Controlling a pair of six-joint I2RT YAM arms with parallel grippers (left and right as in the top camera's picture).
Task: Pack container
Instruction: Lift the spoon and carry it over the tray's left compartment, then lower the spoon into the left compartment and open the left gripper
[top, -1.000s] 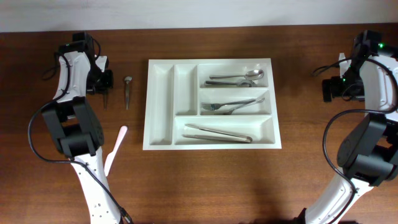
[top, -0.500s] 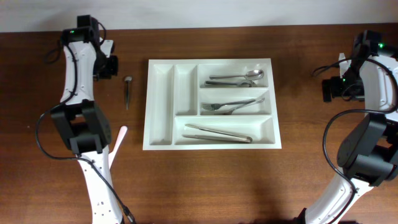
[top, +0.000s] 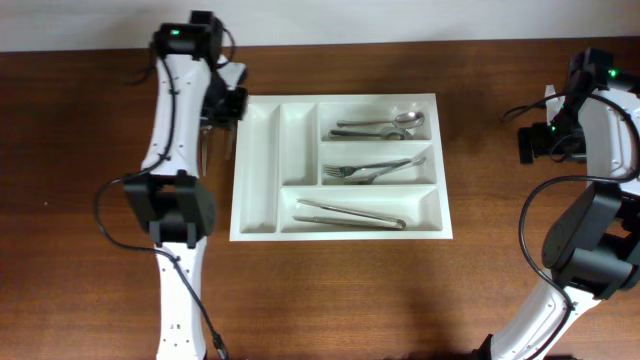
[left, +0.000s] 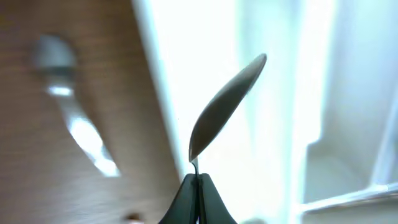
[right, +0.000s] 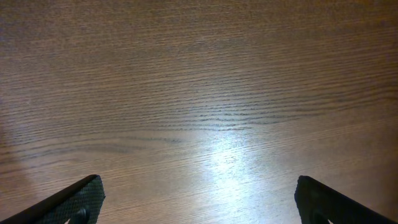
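Observation:
The container (top: 258, 170) is a large white cutlery tray at mid-table, its two narrow upright compartments bare. My left gripper (top: 228, 108) hovers at its top-left corner. In the left wrist view this gripper (left: 197, 178) is shut on the thin handle of a small metal spoon (left: 225, 111), whose bowl points away over the white container (left: 280, 155). My right gripper (right: 199, 199) stands wide open over bare wood at the far right of the table (top: 532, 145), holding nothing.
Spoons (top: 385, 123), forks (top: 375, 168) and long utensils (top: 350, 213) lie in the container's three horizontal compartments. Another spoon (left: 74, 106) lies blurred on the wood just left of the container. Both arms' cables hang along the table's sides.
My left arm has swung right, from the table's far left to the container's top-left corner, carrying the small spoon. The right arm has not moved.

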